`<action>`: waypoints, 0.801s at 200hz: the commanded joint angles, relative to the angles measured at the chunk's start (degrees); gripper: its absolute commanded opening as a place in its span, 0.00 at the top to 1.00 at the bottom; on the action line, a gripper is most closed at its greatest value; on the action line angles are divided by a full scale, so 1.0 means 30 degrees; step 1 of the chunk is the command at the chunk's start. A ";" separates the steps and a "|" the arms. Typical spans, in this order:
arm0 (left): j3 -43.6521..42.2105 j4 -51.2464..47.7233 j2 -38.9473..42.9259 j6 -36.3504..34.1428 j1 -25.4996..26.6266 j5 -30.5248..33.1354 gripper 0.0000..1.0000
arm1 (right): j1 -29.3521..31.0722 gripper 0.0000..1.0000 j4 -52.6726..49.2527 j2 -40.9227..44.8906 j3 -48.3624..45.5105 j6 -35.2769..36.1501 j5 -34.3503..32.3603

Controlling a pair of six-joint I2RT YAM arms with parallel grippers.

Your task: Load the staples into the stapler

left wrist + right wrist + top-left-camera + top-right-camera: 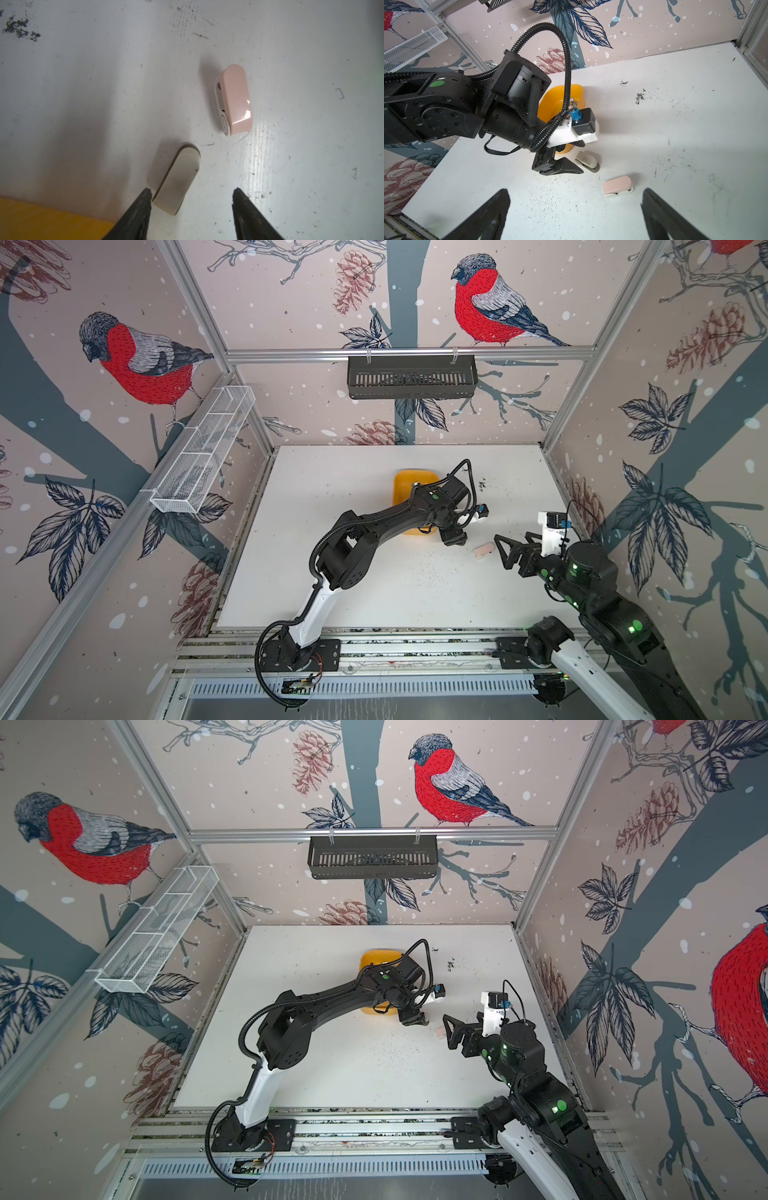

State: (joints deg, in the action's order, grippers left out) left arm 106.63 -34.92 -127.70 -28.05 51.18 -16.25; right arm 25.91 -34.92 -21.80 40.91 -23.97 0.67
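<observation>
Presently listed: cream mini stapler (178,180)

Lies on the table (374,593) just right of the yellow tray (409,483), between the parted, unclamped fingers of the left gripper (192,190). Likely light, rigid, glossy plastic, slippery; grasp across its long flat sides. Rounded ends, darker base. Pink stapler (234,99) near, rightward. Right gripper (576,191) spread wide, empty. Staple strips not discernible.

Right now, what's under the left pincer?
A cream mini stapler lies on the table below the left pincer, between its open jaws, close to one finger. The pink stapler lies apart. In both top views the left arm hides the cream one.
</observation>
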 commanded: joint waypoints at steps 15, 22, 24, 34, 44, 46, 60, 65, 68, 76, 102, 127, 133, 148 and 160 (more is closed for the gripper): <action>0.1129 -0.0120 -0.0932 -0.0713 0.0043 0.0598 0.39 | -0.0863 0.00 0.0863 -0.0062 -0.0071 0.0500 0.1008; 0.1442 -0.0305 -0.1164 -0.0775 0.0061 0.0556 0.39 | -0.1186 0.00 0.0887 -0.0105 -0.0100 0.0587 0.1255; 0.1528 -0.0371 -0.1245 -0.0783 0.0075 0.0517 0.40 | -0.1266 0.00 0.0887 -0.0120 -0.0100 0.0623 0.1348; 0.2033 -0.0760 -0.1590 -0.0853 0.0066 0.0440 0.40 | -0.1737 0.00 0.0981 -0.0144 -0.0142 0.0755 0.1756; 0.2384 -0.1125 -0.1885 -0.0853 0.0073 0.0386 0.41 | -0.2139 0.00 0.1058 -0.0116 -0.0174 0.0862 0.2016; 0.2452 -0.1169 -0.1960 -0.0861 0.0078 0.0365 0.41 | -0.2193 0.00 0.1061 -0.0086 -0.0170 0.0860 0.2029; 0.2652 -0.1434 -0.2169 -0.0973 0.0074 0.0127 0.45 | -0.2399 0.01 0.1077 -0.0020 -0.0212 0.0897 0.2121; 0.2728 -0.1529 -0.2192 -0.1012 0.0090 0.0033 0.45 | -0.2425 0.00 0.1091 0.0001 -0.0194 0.0897 0.2144; 0.2767 -0.1627 -0.2228 -0.1026 0.0106 -0.0013 0.46 | -0.2426 0.00 0.1088 0.0035 -0.0189 0.0891 0.2139; 0.2874 -0.1845 -0.2309 -0.1075 0.0109 -0.0126 0.46 | -0.2437 0.00 0.1092 0.0060 -0.0204 0.0873 0.2150; 0.2916 -0.2368 -0.2410 -0.1149 0.0138 -0.0152 0.47 | -0.2426 0.00 0.1117 0.0004 -0.0244 0.0903 0.2242; 0.2956 -0.2807 -0.2514 -0.1145 0.0154 -0.0226 0.48 | -0.2426 0.00 0.1092 0.0063 -0.0229 0.0873 0.2177; 0.2946 -0.2833 -0.2522 -0.1115 0.0195 -0.0152 0.48 | -0.2428 0.00 0.1091 0.0065 -0.0238 0.0877 0.2165; 0.2916 -0.2863 -0.2582 -0.1062 0.0226 0.0100 0.50 | -0.2427 0.00 0.1082 0.0104 -0.0232 0.0870 0.2180; 0.2910 -0.2817 -0.2610 -0.1002 0.0229 0.0236 0.55 | -0.2437 0.00 0.1092 0.0112 -0.0242 0.0892 0.2155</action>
State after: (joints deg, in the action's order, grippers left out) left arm 115.02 -41.41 -135.22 -30.26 51.59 -15.73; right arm 18.59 -33.30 -21.65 40.16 -22.15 6.94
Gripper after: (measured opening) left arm 0.498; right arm 0.997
